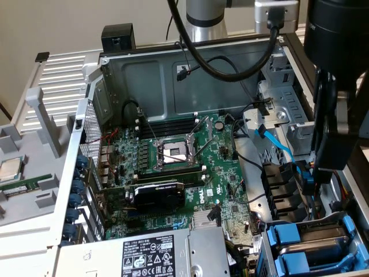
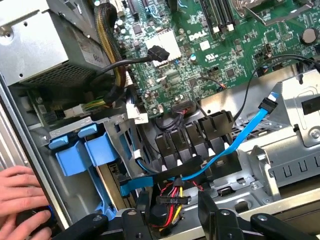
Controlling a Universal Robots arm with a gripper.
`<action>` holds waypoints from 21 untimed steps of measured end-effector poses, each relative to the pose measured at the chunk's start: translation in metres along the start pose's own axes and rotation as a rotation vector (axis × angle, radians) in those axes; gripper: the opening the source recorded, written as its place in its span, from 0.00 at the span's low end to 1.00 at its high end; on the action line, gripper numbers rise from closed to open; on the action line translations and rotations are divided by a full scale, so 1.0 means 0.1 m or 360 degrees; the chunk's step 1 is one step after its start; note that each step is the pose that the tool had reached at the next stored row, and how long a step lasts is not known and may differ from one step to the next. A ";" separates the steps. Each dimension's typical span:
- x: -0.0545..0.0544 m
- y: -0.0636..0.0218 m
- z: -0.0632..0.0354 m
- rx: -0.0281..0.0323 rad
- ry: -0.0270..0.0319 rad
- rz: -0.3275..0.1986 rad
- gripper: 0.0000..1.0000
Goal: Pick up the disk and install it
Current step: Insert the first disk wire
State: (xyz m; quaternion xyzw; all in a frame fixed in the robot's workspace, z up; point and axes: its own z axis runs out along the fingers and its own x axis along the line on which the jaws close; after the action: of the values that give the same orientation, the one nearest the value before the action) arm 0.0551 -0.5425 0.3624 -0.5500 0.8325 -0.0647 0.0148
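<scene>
Two blue-fronted drive carriers (image 1: pixel 291 242) sit side by side in the drive cage at the exterior view's lower right, and they appear again in the wrist view (image 2: pixel 80 152). No label face shows on either, so I cannot tell which one holds the disk. My gripper (image 2: pixel 174 201) hangs over the case's right side, above a bundle of power and data cables, a short way from the carriers. Its black fingers (image 2: pixel 207 205) stand apart with nothing gripped between them. From outside, the gripper (image 1: pixel 323 156) is a dark body over the bay area.
A person's hand (image 2: pixel 20 192) rests at the case edge beside the carriers. A blue data cable (image 2: pixel 245 132) crosses a ribbed black plastic bracket. The green motherboard (image 1: pixel 179 156), the power supply (image 1: pixel 144 257) and a loose silver CPU chip (image 1: pixel 11 168) on the panel also show.
</scene>
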 end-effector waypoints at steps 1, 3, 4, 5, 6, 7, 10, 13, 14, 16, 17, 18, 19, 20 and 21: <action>0.00 0.001 0.003 -0.00005 0.00010 0.0010 0.51; 0.00 0.003 0.009 -0.00013 0.00028 0.0025 0.51; -0.01 0.004 0.014 -0.00014 0.00037 0.0030 0.51; -0.01 0.005 0.023 -0.00016 0.00039 0.0033 0.51; -0.01 0.006 0.030 -0.00017 0.00043 0.0035 0.51; -0.01 0.007 0.039 -0.00018 0.00043 0.0036 0.51; 0.00 0.028 0.052 0.00014 0.00034 0.0039 0.51; 0.01 0.056 0.060 0.00255 -0.00072 0.0043 0.51; 0.01 0.057 0.062 0.00370 -0.00121 0.0046 0.51; 0.01 0.058 0.070 0.00508 -0.00174 0.0054 0.51; 0.01 0.059 0.076 0.00515 -0.00176 0.0058 0.51; 0.01 0.061 0.080 0.00516 -0.00172 0.0060 0.51; 0.01 0.066 0.082 0.00516 -0.00168 0.0061 0.51; 0.01 0.069 0.084 0.00516 -0.00167 0.0062 0.51; 0.01 0.074 0.086 0.00518 -0.00168 0.0063 0.51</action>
State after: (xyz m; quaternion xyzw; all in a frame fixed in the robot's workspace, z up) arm 0.0487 -0.5417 0.3530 -0.5335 0.8420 -0.0750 0.0294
